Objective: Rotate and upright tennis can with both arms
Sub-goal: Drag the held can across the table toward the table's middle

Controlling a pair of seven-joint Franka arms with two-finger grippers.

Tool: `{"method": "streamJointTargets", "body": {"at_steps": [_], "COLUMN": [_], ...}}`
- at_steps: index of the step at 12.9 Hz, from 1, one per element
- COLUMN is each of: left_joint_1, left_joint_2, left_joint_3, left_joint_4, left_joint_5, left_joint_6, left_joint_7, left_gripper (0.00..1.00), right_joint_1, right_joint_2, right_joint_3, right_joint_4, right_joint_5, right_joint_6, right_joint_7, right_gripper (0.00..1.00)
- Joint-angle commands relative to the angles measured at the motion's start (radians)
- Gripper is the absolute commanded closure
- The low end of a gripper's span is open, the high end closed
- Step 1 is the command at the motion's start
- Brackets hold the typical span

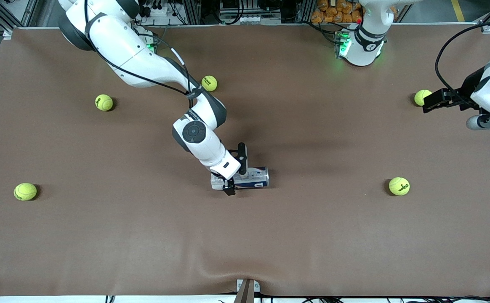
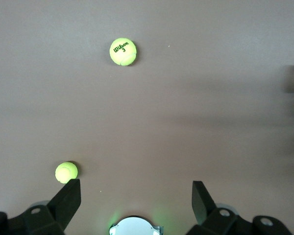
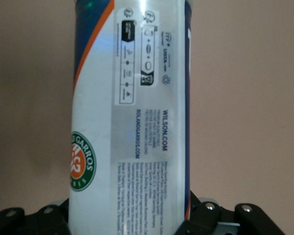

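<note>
Currently the tennis can (image 1: 249, 178) lies on its side mid-table, pinched by the right gripper (image 1: 230, 182) near one end. Light, rigid and slick; grip mid-body across the label. The left gripper (image 2: 136, 198) waits, fingers spread, near a tennis ball (image 1: 422, 97).

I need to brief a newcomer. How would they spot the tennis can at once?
Follow the right arm down to the middle of the brown table. Under the right gripper, clamped between its fingers, lies the tennis can on its side. It is the only cylinder, white and navy, among round yellow-green balls.
</note>
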Motion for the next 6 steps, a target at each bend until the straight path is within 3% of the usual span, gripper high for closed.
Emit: {"method": "streamJointTargets", "body": {"at_steps": [1, 2, 6], "left_joint_1": [0.005, -0.002, -0.001], "left_joint_2": [0.025, 0.032, 0.050], "left_joint_3": [-0.008, -0.008, -0.010], "left_joint_4": [0.008, 0.013, 0.018], "left_joint_5": [0.005, 0.004, -0.036], "left_joint_6": [0.000, 0.001, 0.032], "left_joint_7": [0.009, 0.009, 0.010], "left_gripper": [0.00, 0.00, 0.00], "right_joint_1": [-0.002, -0.002, 0.001], "right_joint_2": [0.001, 0.009, -0.029], "right_joint_3": [-0.005, -0.008, -0.014], "right_joint_4": [-0.027, -0.027, -0.041], "right_joint_5": [-0.034, -0.034, -0.074], "right_joint_6": [0.046, 0.063, 0.083], "right_joint_7": [-0.018, -0.018, -0.012], "right_gripper": [0.26, 0.02, 0.00]}}
